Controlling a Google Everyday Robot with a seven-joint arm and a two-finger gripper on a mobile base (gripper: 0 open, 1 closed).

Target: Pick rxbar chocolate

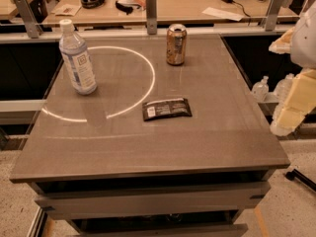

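At the right edge of the view, beside the table's (222, 137) right side and off its top, the gripper (292, 105) appears as a pale yellow and white shape. It is wide open. It holds nothing visible and touches no object on the table.

Positions relative to the gripper:
- Chocolate bar (167, 108): to the left, well apart, lying flat near the middle of the tabletop. The wrapper is dark, with a small white label (151, 111) at the end farther from the gripper.
- Brown can (176, 44): to the left and farther back, upright, apart from the bar.
- Water bottle (77, 58): farthest left, upright, near the table's opposite edge.

A bright curved line of light (148, 75) crosses the tabletop between the bottle and the bar.
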